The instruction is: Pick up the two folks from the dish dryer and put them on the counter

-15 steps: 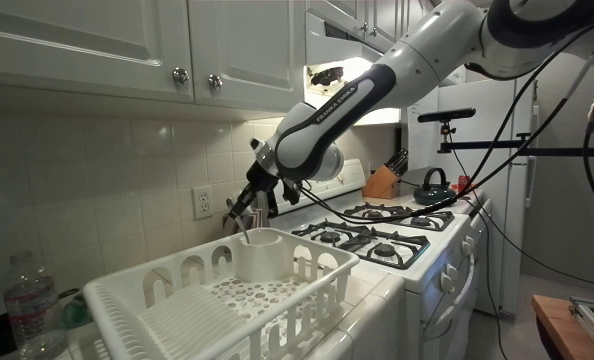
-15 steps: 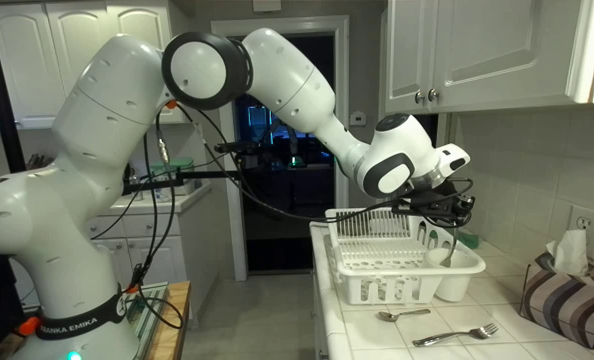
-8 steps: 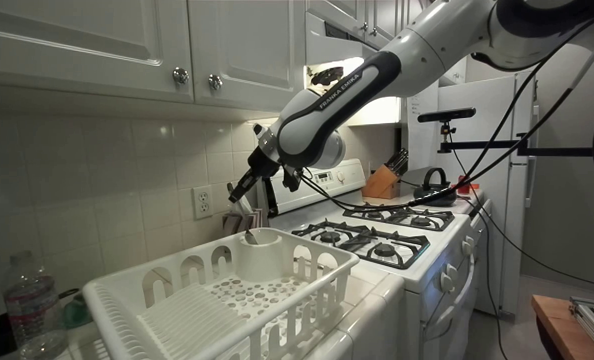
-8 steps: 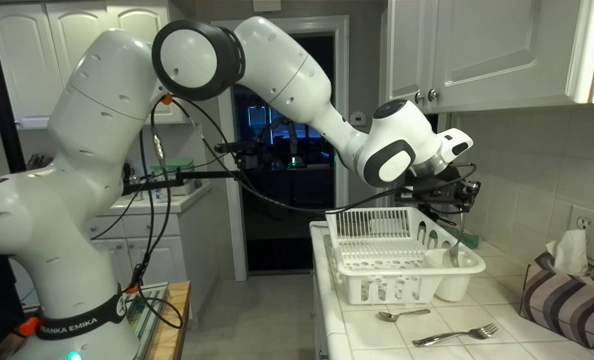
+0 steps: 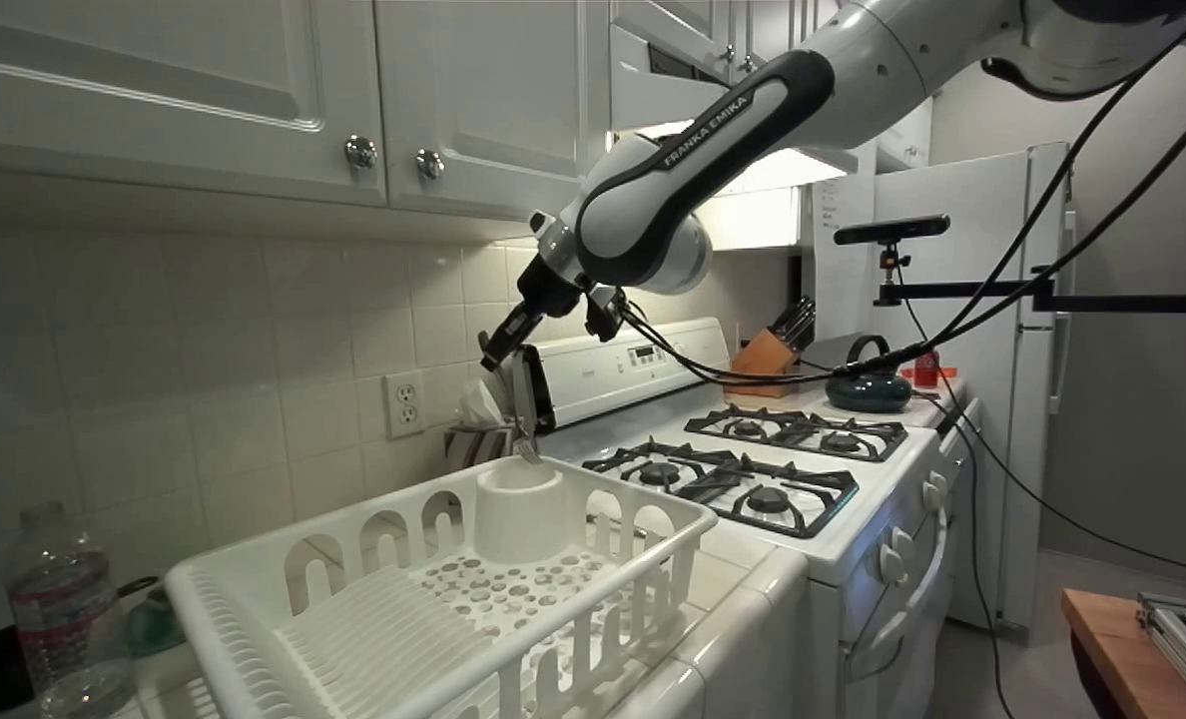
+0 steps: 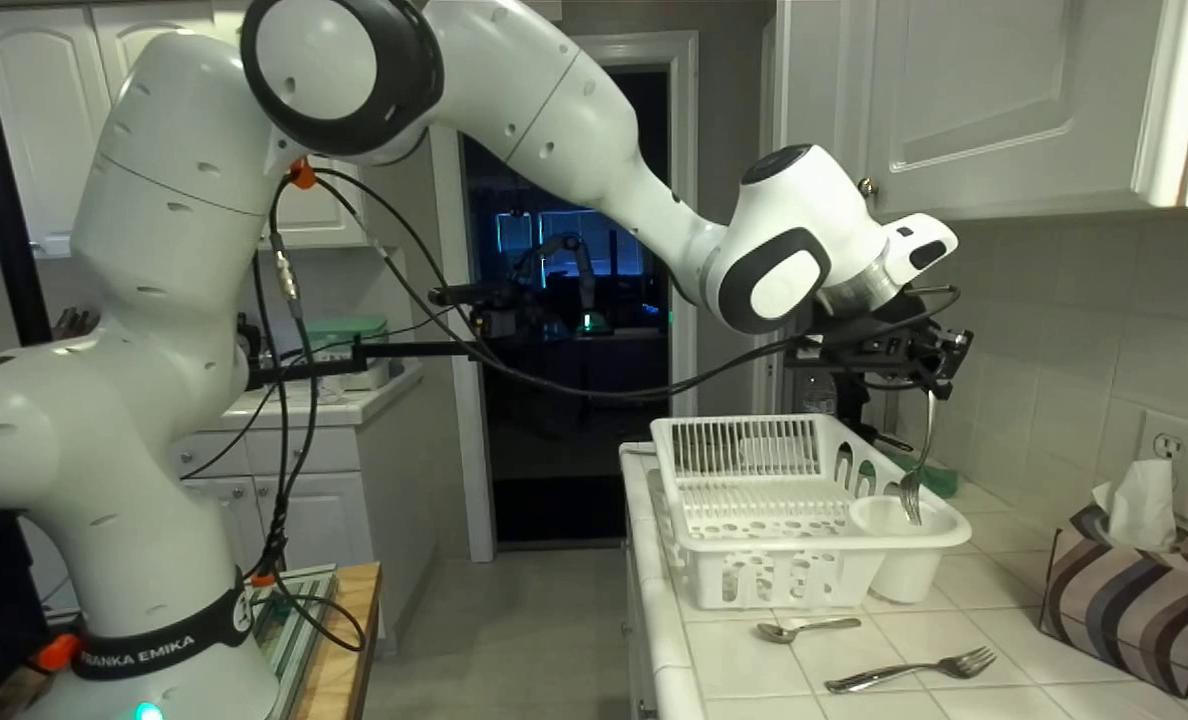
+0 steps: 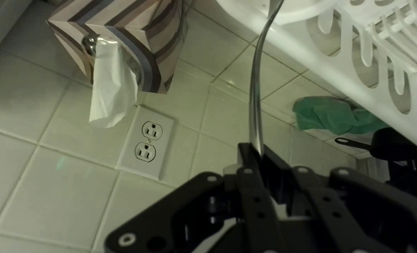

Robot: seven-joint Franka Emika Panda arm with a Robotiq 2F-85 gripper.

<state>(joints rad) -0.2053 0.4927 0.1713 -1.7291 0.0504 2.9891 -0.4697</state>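
Note:
My gripper (image 7: 259, 154) is shut on a metal fork (image 7: 255, 88) by its handle end. The fork hangs tines down in both exterior views (image 6: 924, 455) (image 5: 524, 439). Its tines are at or just above the mouth of the white utensil cup (image 6: 909, 575), which sits in a corner of the white dish dryer (image 6: 784, 544). A second fork (image 6: 914, 669) lies on the white tiled counter (image 6: 744, 675) in front of the dryer. In an exterior view no other cutlery shows above the cup's rim (image 5: 518, 524); its inside is mostly hidden.
A spoon (image 6: 804, 629) lies near the second fork. A striped tissue box (image 6: 1134, 615) stands against the tiled wall. Upper cabinets (image 5: 498, 100) hang above, and a stove (image 5: 733, 479) is alongside. A green cloth (image 7: 335, 116) and a dark pan (image 7: 392, 144) lie behind the dryer.
My gripper has risen with the fork, and the fork's tines have come up out of the utensil cup. The gripper has also shifted toward the stove. The counter items have not moved.

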